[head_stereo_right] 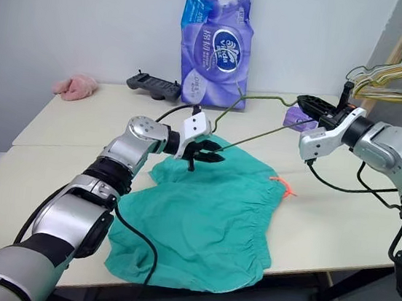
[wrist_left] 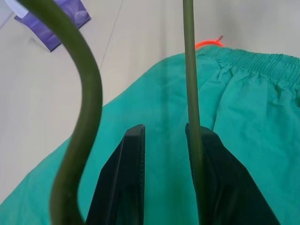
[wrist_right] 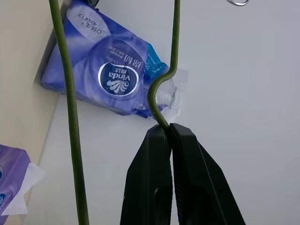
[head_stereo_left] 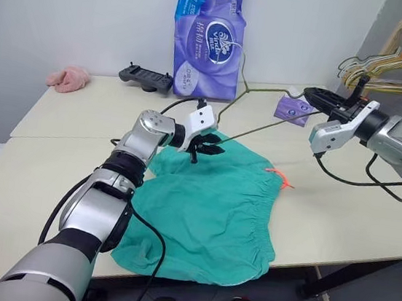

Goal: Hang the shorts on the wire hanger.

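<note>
Right gripper point(head_stereo_left: 312, 95) pressed together on the wire hanger point(head_stereo_left: 262, 128), pinching it at a bend in the wire and holding it in the air above the worktop point(head_stereo_left: 62, 144). Hanger slants down toward the shorts point(head_stereo_left: 216, 204), which lie spread flat on the worktop's near half, one edge hanging over the front; orange drawstring point(head_stereo_left: 280, 176) shows at the waistband.

Left gripper point(head_stereo_left: 207, 145) low over the far corner of the shorts, jaws part-open, a straight run of the hanger wire lying against one finger point(wrist_left: 206, 159); cloth not pinched as far as can be seen.

Step in hand: can't be judged for sure from this one moment, nothing threaded yet. Next move for the left gripper can't be told either.

Writing: purple tissue pack point(head_stereo_left: 207, 37) against the wall reads "Vinda"; large Chinese characters beside it
</note>
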